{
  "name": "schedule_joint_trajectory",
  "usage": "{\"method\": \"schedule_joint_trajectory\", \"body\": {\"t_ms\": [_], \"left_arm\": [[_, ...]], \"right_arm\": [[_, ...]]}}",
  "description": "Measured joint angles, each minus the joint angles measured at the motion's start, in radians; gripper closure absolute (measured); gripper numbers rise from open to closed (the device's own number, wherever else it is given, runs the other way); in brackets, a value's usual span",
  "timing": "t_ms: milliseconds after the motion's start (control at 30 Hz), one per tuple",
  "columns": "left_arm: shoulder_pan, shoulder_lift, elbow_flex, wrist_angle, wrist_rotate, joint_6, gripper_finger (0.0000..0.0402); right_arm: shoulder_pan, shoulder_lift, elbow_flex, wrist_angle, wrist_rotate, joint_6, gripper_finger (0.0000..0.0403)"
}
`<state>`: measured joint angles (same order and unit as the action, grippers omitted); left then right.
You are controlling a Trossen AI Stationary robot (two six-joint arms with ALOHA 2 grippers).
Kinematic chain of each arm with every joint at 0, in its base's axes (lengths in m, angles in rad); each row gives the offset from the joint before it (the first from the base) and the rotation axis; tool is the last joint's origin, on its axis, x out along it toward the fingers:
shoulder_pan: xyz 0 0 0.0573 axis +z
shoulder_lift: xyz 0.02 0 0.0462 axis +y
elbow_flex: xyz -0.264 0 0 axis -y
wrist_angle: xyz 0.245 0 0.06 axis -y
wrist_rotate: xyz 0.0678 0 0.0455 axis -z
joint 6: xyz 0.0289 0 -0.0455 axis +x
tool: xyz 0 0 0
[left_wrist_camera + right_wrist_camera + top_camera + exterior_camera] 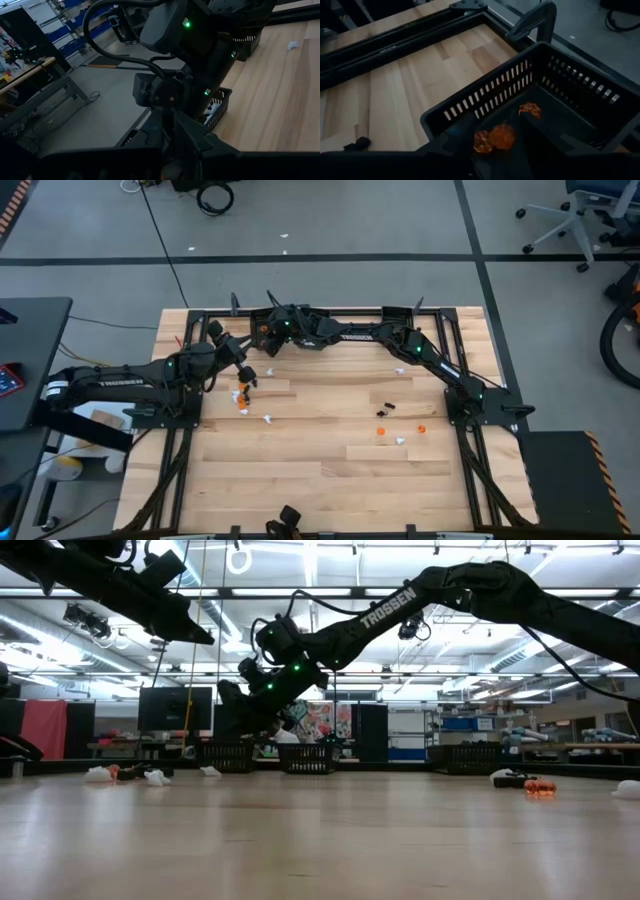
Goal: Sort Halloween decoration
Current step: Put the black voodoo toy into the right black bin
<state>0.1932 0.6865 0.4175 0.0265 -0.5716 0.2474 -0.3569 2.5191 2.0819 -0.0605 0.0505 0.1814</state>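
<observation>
Right gripper (502,150) hovers over the black bin (580,95) at the table's twelve o'clock edge, jaws parting, and three orange trinkets (502,136) lie directly below them inside it. Left gripper (245,375) is near the nine o'clock cluster (243,393), nearest arm there, its jaws shut, apparently on something small.
</observation>
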Motion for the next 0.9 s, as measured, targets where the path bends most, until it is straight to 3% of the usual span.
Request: {"method": "schedule_joint_trajectory", "body": {"t_ms": [200,400,600,767,900], "left_arm": [[0.000,0.000,0.000,-0.022,0.000,0.000,0.0374],[-0.001,0.000,0.000,-0.104,0.025,-0.001,0.0374],[-0.001,0.001,0.000,-0.165,0.312,-0.043,0.0374],[-0.001,0.016,0.000,-0.175,0.538,-0.054,0.0374],[-0.001,0.071,0.001,-0.169,0.686,-0.056,0.0374]], "right_arm": [[0.005,-0.033,-0.002,-0.038,-0.087,-0.076,0.0231],[0.073,-0.123,0.000,-0.229,-0.021,-0.242,0.0237],[0.158,-0.211,0.002,-0.474,0.060,-0.344,0.0237],[0.210,-0.217,-0.006,-0.716,0.067,-0.314,0.0237],[0.265,-0.230,-0.114,-0.689,0.121,-0.301,0.0237]]}}
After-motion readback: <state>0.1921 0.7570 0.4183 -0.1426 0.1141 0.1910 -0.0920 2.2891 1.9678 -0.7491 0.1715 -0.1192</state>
